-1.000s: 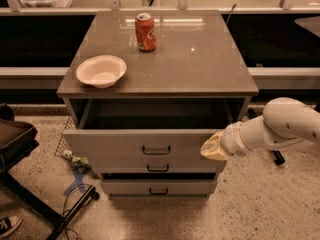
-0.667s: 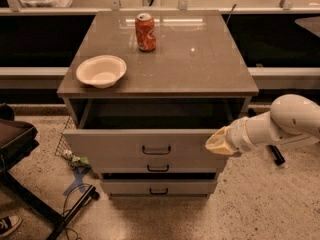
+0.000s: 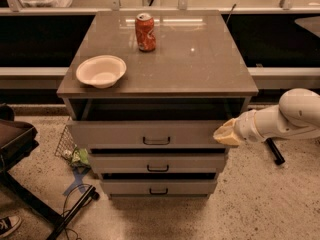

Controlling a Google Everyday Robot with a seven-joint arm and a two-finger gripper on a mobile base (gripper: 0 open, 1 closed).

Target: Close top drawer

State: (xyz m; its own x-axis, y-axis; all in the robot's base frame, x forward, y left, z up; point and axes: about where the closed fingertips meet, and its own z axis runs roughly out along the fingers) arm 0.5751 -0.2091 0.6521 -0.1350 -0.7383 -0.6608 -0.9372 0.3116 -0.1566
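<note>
Standing part-way out under the cabinet top [image 3: 200,69], top drawer [image 3: 110,133]; long axis left to right, handle [image 3: 156,141] facing the camera; interior shadowed, contents unclear; white bowl [image 3: 101,70] empty, near a dented red can [image 3: 145,32], lettering unreadable; gripper [image 3: 227,133] at the drawer front's right end, apparently touching; jaws closed.
</note>
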